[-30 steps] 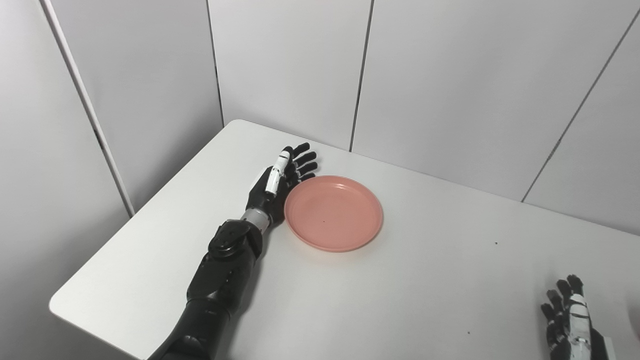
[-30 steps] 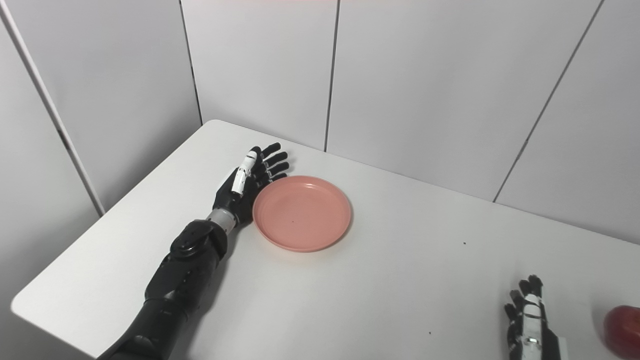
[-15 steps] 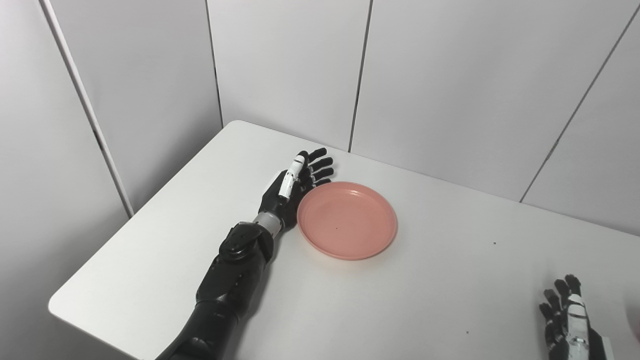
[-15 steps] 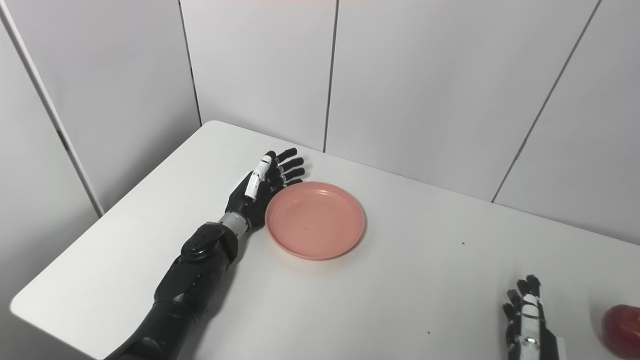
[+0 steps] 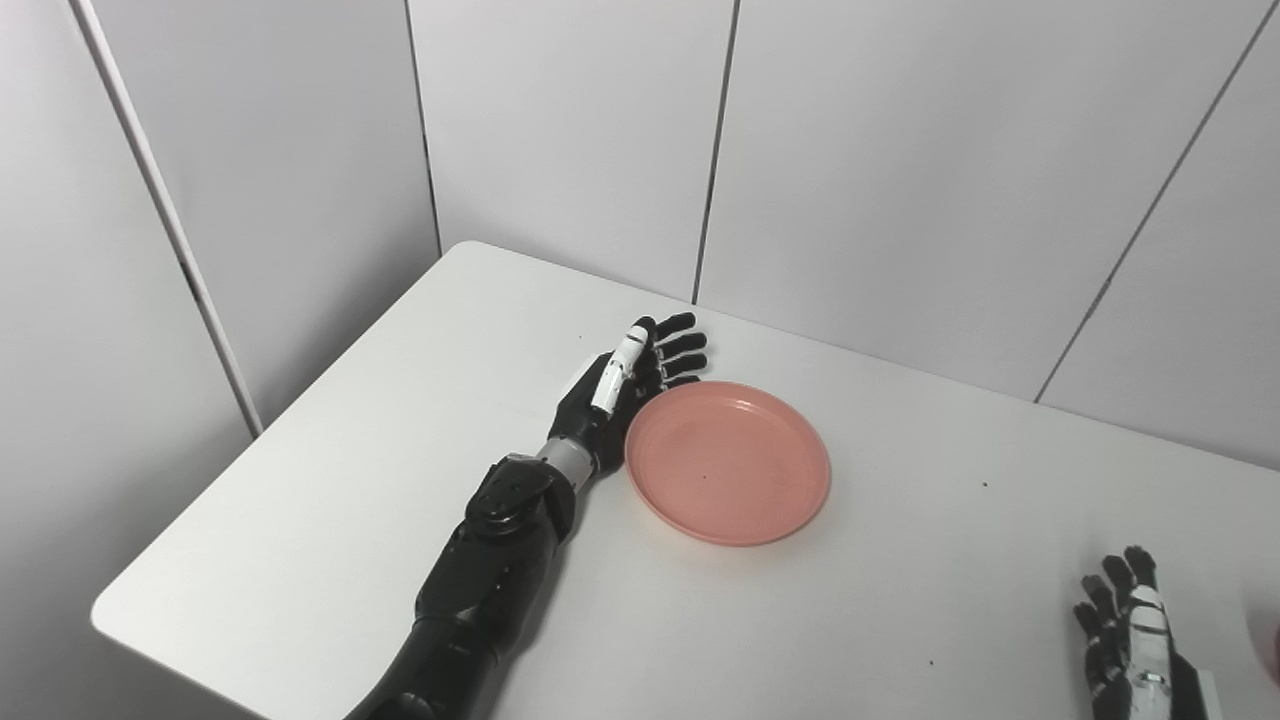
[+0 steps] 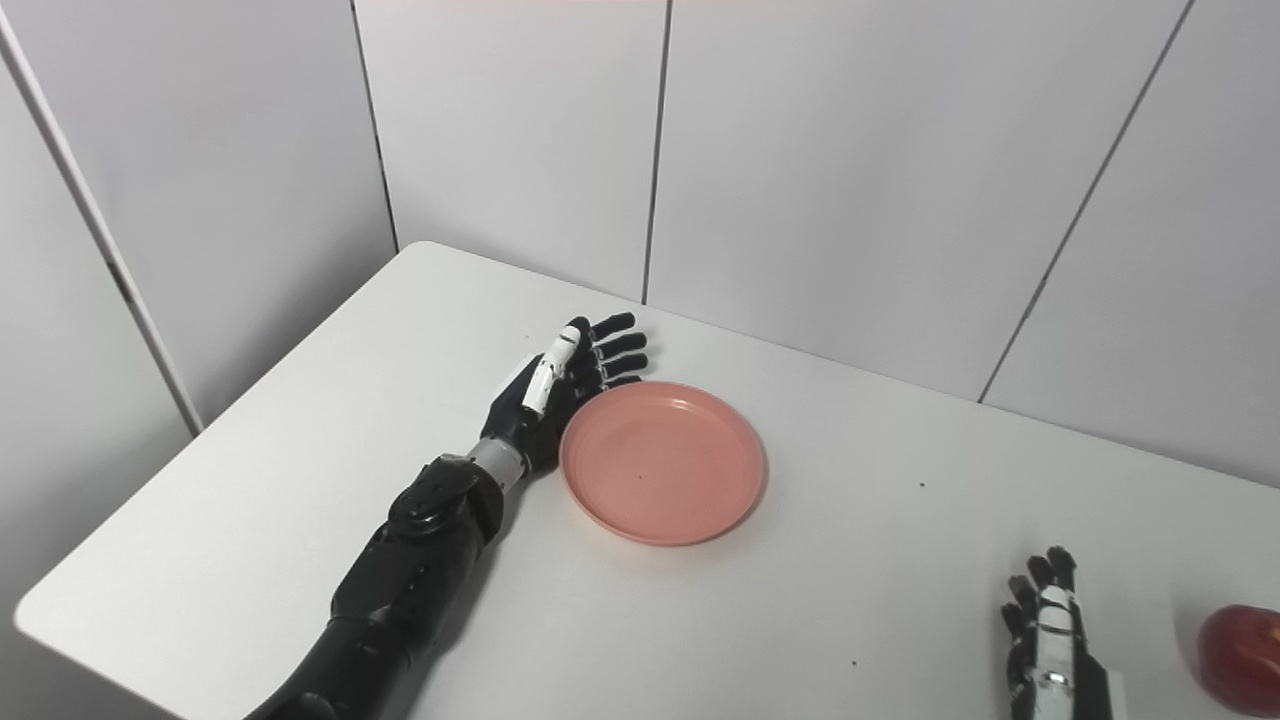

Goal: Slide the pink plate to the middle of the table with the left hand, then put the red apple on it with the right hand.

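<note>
The pink plate lies flat on the white table, left of the table's middle. My left hand stands on edge against the plate's left rim, open, fingers straight and pointing away from me. The red apple rests at the right edge of the right eye view, near the table's front. Just left of the apple, my right hand is open with fingers pointing up, apart from the fruit. In the left eye view only a sliver of the apple shows.
Grey wall panels close in behind the table and on its left. The table's left corner lies well away from my left forearm.
My left hand has pushed the plate to the right and a little toward me. The right hand and the apple have stayed where they were.
</note>
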Controlling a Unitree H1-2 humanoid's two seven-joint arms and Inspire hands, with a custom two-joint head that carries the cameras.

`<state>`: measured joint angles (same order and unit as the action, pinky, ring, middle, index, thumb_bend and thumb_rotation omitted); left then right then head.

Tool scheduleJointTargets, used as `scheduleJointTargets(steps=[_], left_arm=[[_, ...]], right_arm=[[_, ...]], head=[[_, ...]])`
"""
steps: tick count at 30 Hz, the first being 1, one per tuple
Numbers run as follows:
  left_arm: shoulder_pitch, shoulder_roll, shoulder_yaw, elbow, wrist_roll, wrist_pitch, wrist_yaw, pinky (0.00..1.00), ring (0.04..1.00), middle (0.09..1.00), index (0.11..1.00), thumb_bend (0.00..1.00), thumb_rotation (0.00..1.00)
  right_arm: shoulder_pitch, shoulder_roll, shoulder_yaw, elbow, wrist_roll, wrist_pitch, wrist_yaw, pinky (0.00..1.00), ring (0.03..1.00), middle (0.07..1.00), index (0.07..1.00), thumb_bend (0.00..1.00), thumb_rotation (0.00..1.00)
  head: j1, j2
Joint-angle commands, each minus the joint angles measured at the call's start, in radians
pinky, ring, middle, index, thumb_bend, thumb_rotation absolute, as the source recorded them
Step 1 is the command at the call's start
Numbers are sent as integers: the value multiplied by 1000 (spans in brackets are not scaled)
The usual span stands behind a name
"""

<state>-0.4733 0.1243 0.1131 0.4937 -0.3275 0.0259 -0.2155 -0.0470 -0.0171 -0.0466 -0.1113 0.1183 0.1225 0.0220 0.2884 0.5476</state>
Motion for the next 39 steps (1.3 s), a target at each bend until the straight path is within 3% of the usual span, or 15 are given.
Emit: scheduleJointTargets(steps=[1,22,31,39], left_arm=[[42,-22,-17,27,8,84,-1,819,826,829,812,326,1000],[101,-94,-105,-88,54,152,18,822,833,838,823,346,1000],[116,-130,-134,-111,67,168,15,828,847,853,833,333,1000],[138,-188,-148,-142,96,174,70,837,857,858,839,325,1000]], right_arm=[[-22,4,-1,-1,-10,-48,-5,973,955,959,962,193,1000],[-24,21,6,-14,-22,-31,-15,971,948,955,958,230,1000],[-21,40,11,-45,-40,9,-39,976,941,945,945,235,1000],[-16,63,27,-75,-73,33,-60,945,929,940,939,236,1000]], head=[[-7,4],[-60,51],[-102,77],[-154,104]])
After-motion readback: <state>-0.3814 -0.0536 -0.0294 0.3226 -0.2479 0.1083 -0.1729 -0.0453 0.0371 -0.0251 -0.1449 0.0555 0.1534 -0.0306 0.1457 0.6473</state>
